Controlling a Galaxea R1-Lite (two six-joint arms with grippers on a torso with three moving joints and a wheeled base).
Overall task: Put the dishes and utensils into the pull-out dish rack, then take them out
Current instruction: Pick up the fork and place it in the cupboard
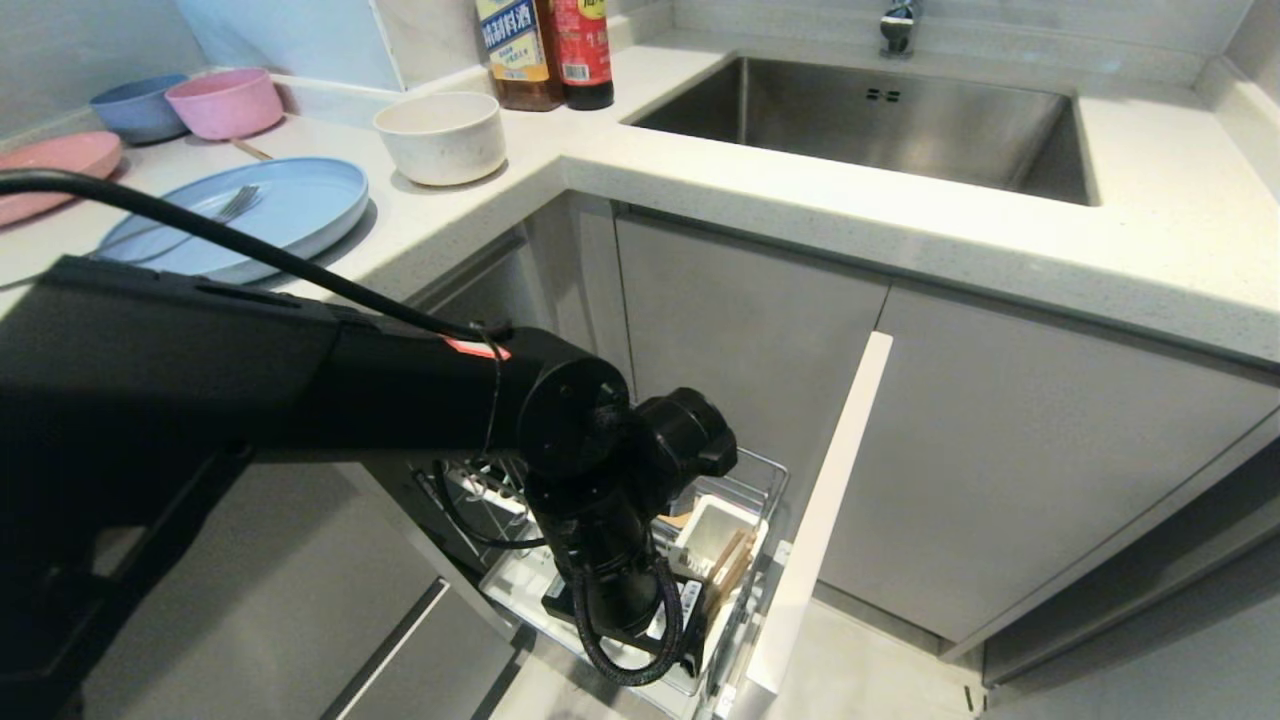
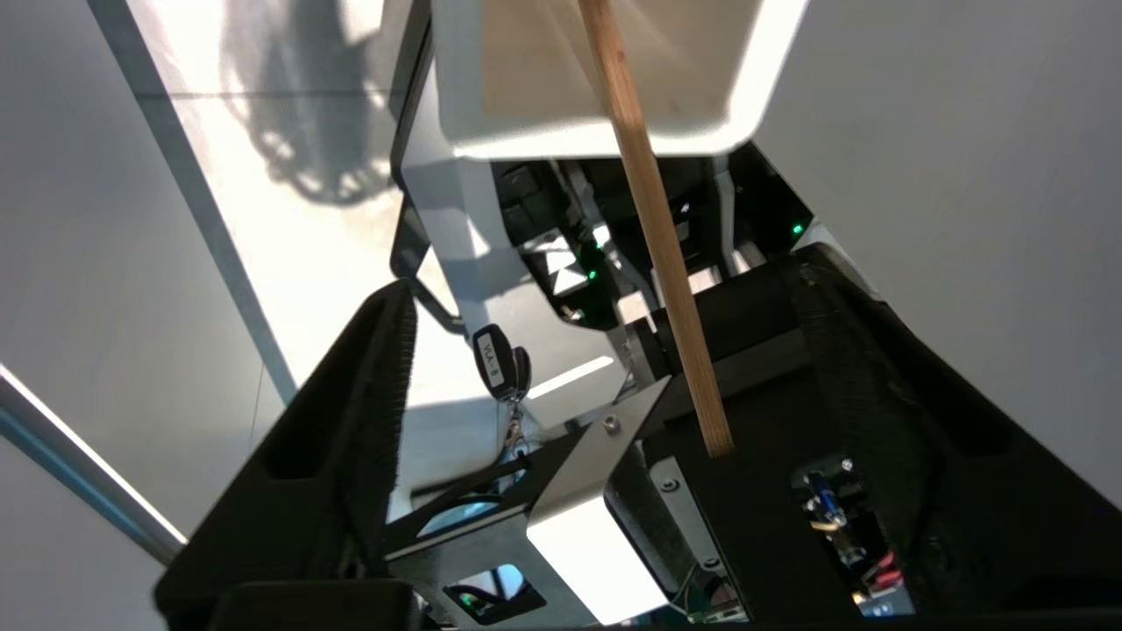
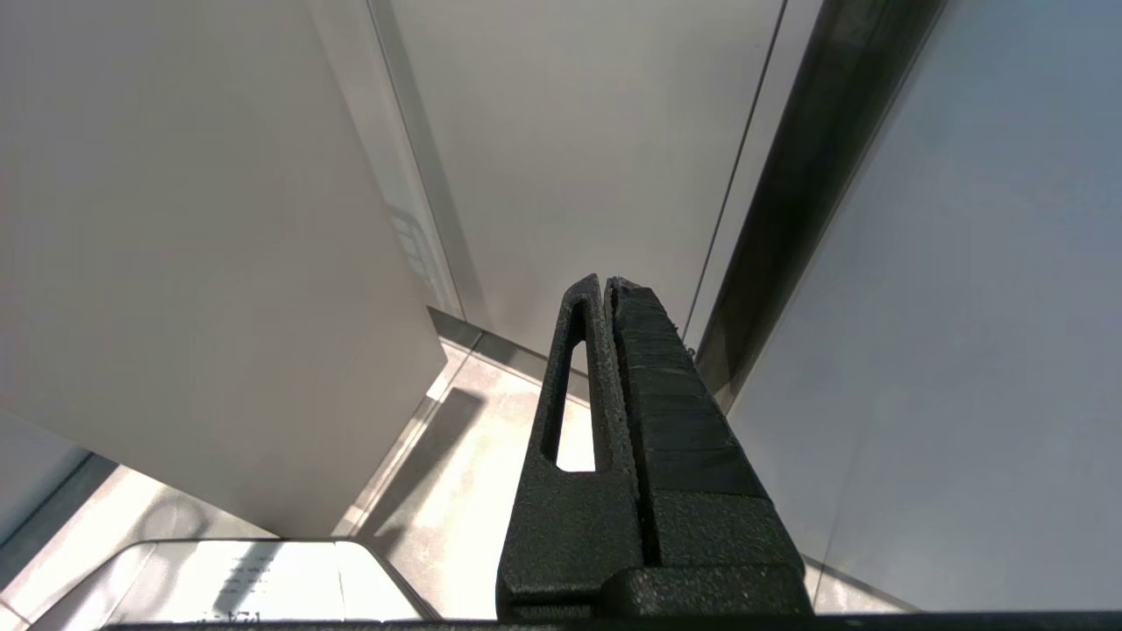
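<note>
While released, left end effector (image 2: 605, 350) straddles chopsticks (image 2: 653, 228) leaning in utensil cup (image 2: 605, 96).

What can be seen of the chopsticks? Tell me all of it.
The chopsticks are thin, pale wood, plain and unmarked. The left wrist view shows one round stick, its lower end in the white plastic cup of the pull-out rack, leaning so its blunt top juts out between the open fingers of the left claw, apparently touching neither. In the head view, they slant out of the cup.
</note>
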